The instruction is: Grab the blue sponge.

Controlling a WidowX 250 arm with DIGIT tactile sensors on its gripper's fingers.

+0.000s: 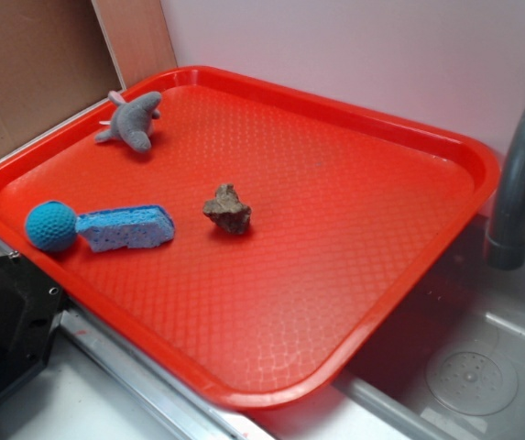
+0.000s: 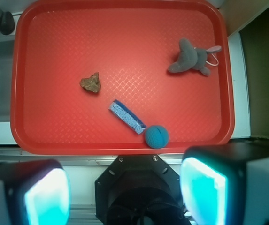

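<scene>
— So, what does the exterior view give us?

— A red tray [image 1: 363, 275] fills most of the frame, tilted toward the lower right where it overhangs a metal sink [image 1: 482, 367]. The blue sponge [image 1: 126, 228] stands on its long narrow edge in the left part of the frame, near the tray's left rim. Its left end touches a teal ball [image 1: 50, 226].

— Anything else on the tray?

— A brown rock [image 1: 227, 209] sits near the centre, apart from the sponge on its right. A grey plush animal [image 1: 134, 119] lies at the upper left, well apart from the rest. A grey faucet [image 1: 519, 174] curves along the right edge of the frame. No arm shows in this view.

— And the wrist view?

— It looks straight down on the tray [image 2: 54, 136]. The blue sponge [image 2: 126, 116] lies slanted just below the middle of the frame, its lower right end against the ball [image 2: 156, 136]. The rock [image 2: 90, 83] is up and to the left of it, and the plush animal [image 2: 190, 58] is at the upper right.

— How is the gripper [image 2: 125, 190] set?

— Its fingers [image 2: 204, 192] appear as two blurred blocks with cyan faces in the lower corners of the frame, spread wide, holding nothing. They hang outside the tray's near rim, well apart from the sponge
</scene>
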